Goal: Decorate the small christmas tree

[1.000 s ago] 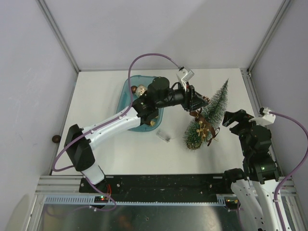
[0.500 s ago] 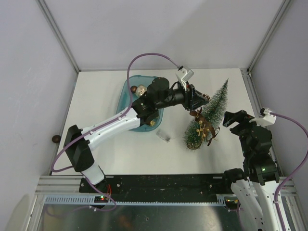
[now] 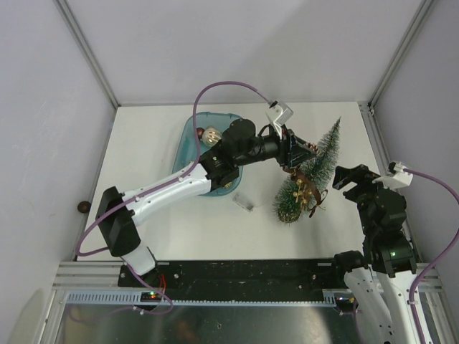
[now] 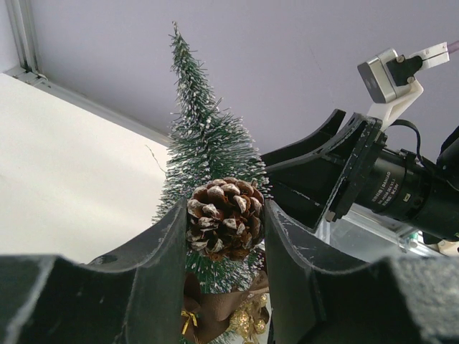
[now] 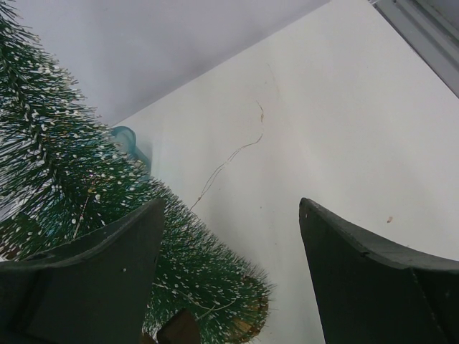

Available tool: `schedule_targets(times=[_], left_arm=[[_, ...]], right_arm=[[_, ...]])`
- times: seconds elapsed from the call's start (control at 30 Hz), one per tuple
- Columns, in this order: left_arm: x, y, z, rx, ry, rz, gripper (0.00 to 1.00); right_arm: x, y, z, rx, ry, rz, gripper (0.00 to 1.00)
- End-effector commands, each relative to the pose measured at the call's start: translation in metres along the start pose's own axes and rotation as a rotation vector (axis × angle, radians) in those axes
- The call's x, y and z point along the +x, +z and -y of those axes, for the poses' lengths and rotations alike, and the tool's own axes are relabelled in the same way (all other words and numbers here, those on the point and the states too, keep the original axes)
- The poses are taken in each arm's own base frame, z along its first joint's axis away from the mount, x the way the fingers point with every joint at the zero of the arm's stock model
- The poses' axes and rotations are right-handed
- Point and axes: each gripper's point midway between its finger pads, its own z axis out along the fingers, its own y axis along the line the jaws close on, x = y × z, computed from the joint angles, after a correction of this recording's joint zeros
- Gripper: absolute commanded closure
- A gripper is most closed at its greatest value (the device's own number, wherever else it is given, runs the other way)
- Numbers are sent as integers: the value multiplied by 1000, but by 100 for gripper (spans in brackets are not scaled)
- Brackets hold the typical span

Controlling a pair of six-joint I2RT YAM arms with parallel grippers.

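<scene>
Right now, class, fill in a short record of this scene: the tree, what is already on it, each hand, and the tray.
tree: small christmas tree, on the right part of the table, tip toward the far edge
on tree: gold and brown ornaments near its base end
left hand: shut on a pinecone, held at the tree's middle
right hand: open, empty, beside the tree's lower bristles
tray: teal tray, left of the tree, holds a round ornament
</scene>
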Motion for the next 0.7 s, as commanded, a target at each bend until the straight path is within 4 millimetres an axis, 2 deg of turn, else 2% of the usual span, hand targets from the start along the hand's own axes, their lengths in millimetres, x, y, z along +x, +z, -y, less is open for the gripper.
schedule_targets(times=[0.0, 0.23, 0.43, 0.67], left_arm=[[-12, 5, 2, 6, 43, 57, 93], [-19, 7, 0, -3, 85, 78, 93], [-10, 6, -12, -46, 129, 75, 93], [-10, 2, -10, -37, 151, 73, 93]], right_arm=[[-9, -1, -3, -15, -3, 37, 20], [-8, 0, -6, -25, 0, 32, 20], [-8, 0, -7, -31, 0, 28, 21], [-7, 1, -7, -35, -1, 23, 21]])
